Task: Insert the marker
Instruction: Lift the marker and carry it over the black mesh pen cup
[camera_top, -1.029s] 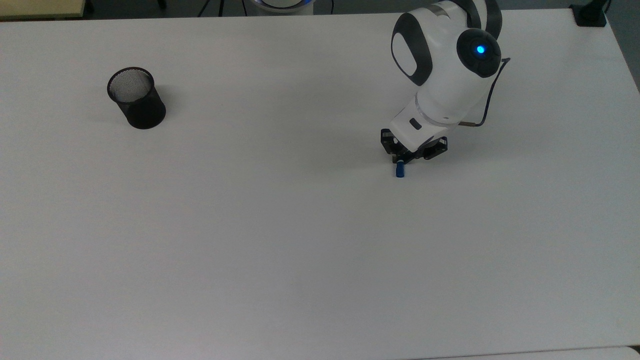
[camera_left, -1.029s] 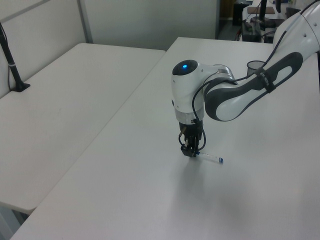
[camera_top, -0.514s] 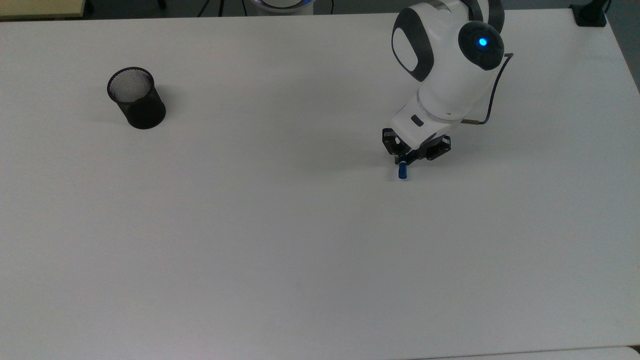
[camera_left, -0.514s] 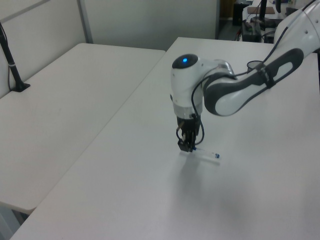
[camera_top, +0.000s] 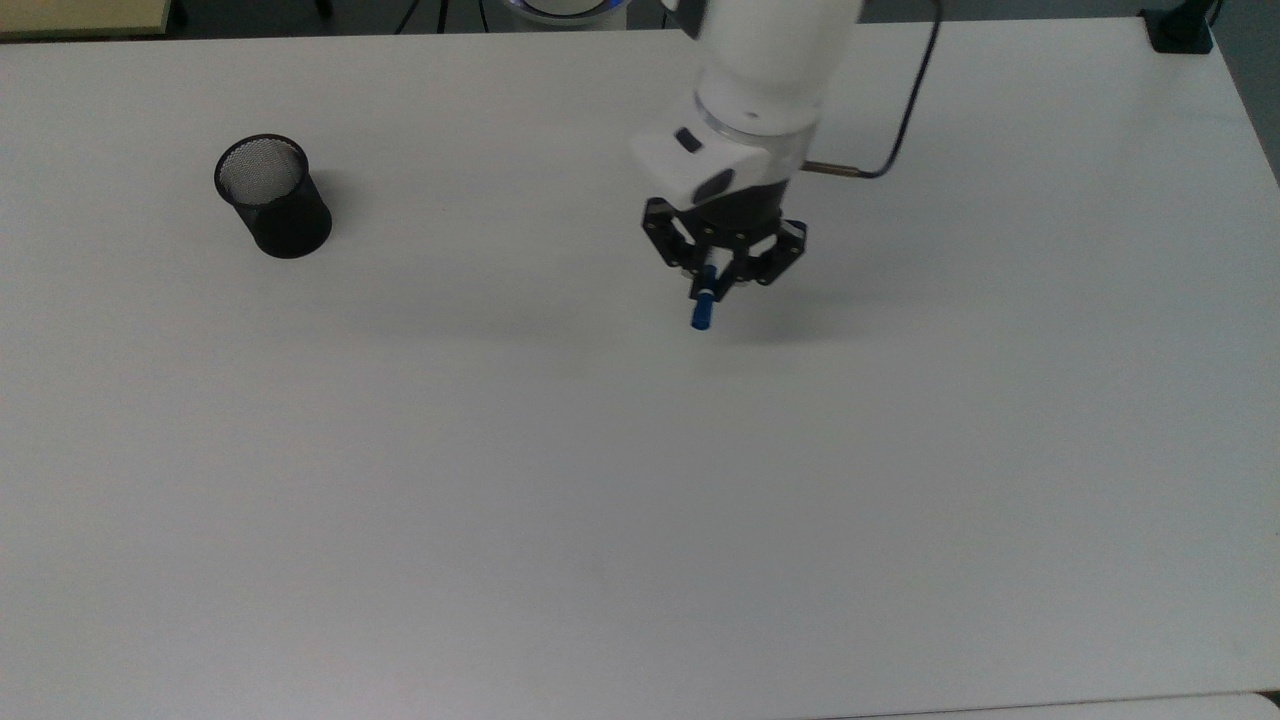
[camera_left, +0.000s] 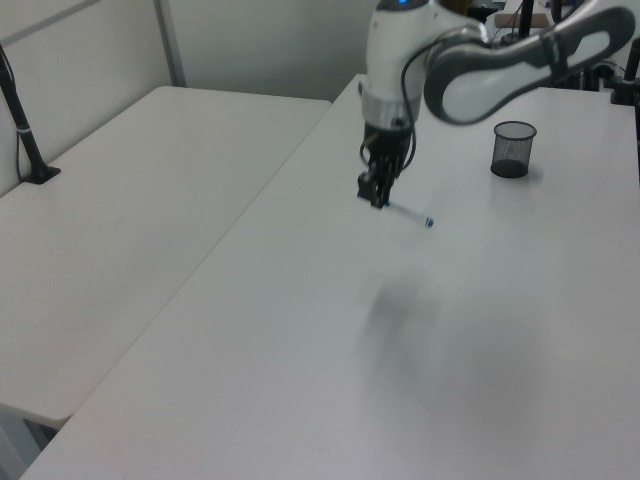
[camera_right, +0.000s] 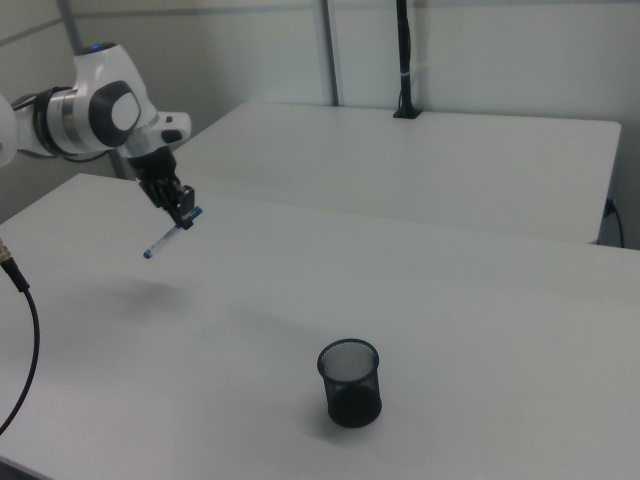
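Against the frame a second earlier, the pincer (camera_top: 712, 283) had risen off the white bench (camera_top: 640, 500) and travelled towards the top view's left, clamped on the slim white marker with blue cap (camera_left: 408, 213). The marker hung tilted in mid-air, clear of the surface, well apart from the black mesh cup (camera_top: 271, 196). A second white bench (camera_right: 420, 160) stood alongside. The right view showed the marker's (camera_right: 168, 236) length; the top view showed mostly its blue end.

My glossy white plastic arm (camera_top: 770, 60) and matt black gripper (camera_top: 712, 283) pinch a smooth plastic marker (camera_left: 405, 213) above a matt white table (camera_top: 600, 500), near a black wire-mesh cup (camera_right: 350, 382).
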